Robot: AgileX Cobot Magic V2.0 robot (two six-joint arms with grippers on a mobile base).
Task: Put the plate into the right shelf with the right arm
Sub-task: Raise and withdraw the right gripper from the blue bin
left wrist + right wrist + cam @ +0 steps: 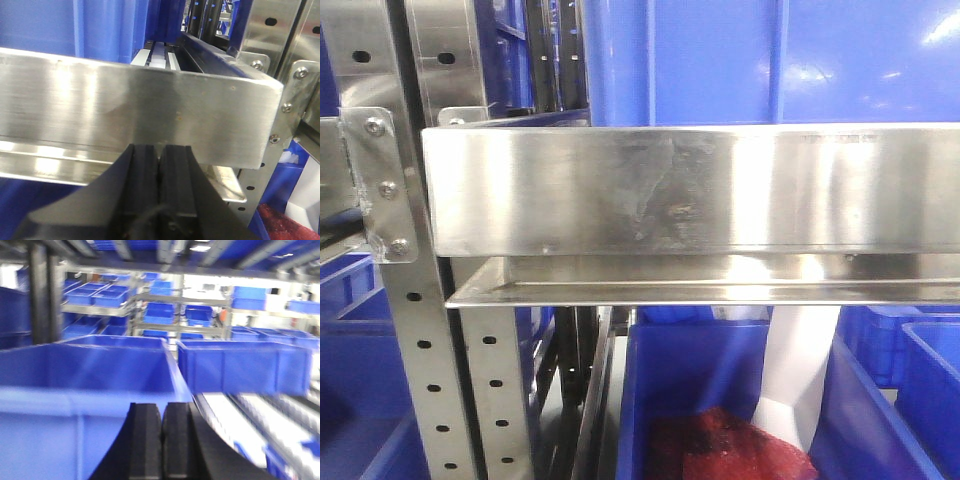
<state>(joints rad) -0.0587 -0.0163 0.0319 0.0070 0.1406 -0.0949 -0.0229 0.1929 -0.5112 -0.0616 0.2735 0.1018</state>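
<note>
No plate is seen; the right gripper (161, 440) is closed on nothing above a bin (85, 390); the rail (700, 190) could be struck.

The left gripper's (160, 165) black fingers (142, 180) sat pressed together at bottom center, just before the shelf's (150, 115) broad steel rail.
</note>
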